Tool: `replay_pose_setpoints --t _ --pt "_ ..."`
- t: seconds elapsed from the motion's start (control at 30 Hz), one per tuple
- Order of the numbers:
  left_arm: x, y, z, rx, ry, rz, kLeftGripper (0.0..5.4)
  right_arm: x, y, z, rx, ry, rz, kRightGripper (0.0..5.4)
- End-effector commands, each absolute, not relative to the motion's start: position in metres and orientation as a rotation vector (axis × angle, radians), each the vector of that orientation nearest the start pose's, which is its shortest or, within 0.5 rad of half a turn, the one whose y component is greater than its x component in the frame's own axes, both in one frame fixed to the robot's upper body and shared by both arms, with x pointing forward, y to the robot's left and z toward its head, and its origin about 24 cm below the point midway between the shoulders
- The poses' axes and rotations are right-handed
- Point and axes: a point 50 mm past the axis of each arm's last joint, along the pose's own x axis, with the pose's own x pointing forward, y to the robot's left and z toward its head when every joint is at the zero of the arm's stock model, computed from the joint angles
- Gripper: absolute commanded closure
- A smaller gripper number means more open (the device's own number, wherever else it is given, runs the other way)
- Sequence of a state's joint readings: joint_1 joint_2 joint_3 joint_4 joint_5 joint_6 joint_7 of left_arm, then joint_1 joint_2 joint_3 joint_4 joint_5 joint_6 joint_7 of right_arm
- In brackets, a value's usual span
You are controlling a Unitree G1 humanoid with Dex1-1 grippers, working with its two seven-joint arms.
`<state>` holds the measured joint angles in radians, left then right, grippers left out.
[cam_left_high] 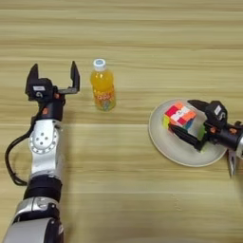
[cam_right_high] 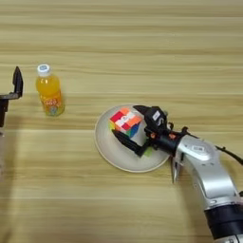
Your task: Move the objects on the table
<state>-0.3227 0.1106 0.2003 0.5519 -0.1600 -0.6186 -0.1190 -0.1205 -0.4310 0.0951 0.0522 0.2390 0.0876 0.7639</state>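
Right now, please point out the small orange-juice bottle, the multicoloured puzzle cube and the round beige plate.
small orange-juice bottle (cam_left_high: 103, 90), left eye view, on its orange body.
multicoloured puzzle cube (cam_right_high: 125, 120), right eye view, on its top face.
round beige plate (cam_right_high: 107, 147), right eye view, on bare rim.

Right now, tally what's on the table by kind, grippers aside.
Bottle: 1, the orange-juice bottle, standing upright beside the left gripper.
Puzzle cube: 1, the cube, on the plate between the right gripper's open fingers.
Plate: 1, the round beige plate.
Total: 3
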Motion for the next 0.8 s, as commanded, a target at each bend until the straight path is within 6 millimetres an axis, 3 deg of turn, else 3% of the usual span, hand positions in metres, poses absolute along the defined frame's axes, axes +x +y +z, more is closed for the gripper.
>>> replay_pose_setpoints --t 0.03,0.37,0.8 --pt "0.2978 0.1991 0.0642 -0.035 -0.401 0.069 0.02 0.2660 -0.1713 0.0545 -0.216 0.162 0.826 0.00" --pt "0.2974 0.1955 0.0645 -0.032 -0.407 0.064 0.02 0.2679 -0.1692 0.0472 -0.235 0.195 0.829 0.00" --pt "0.2960 0.1928 0.0652 -0.029 -0.412 0.058 0.00 0.2683 -0.1692 0.0451 -0.236 0.201 0.836 1.48"
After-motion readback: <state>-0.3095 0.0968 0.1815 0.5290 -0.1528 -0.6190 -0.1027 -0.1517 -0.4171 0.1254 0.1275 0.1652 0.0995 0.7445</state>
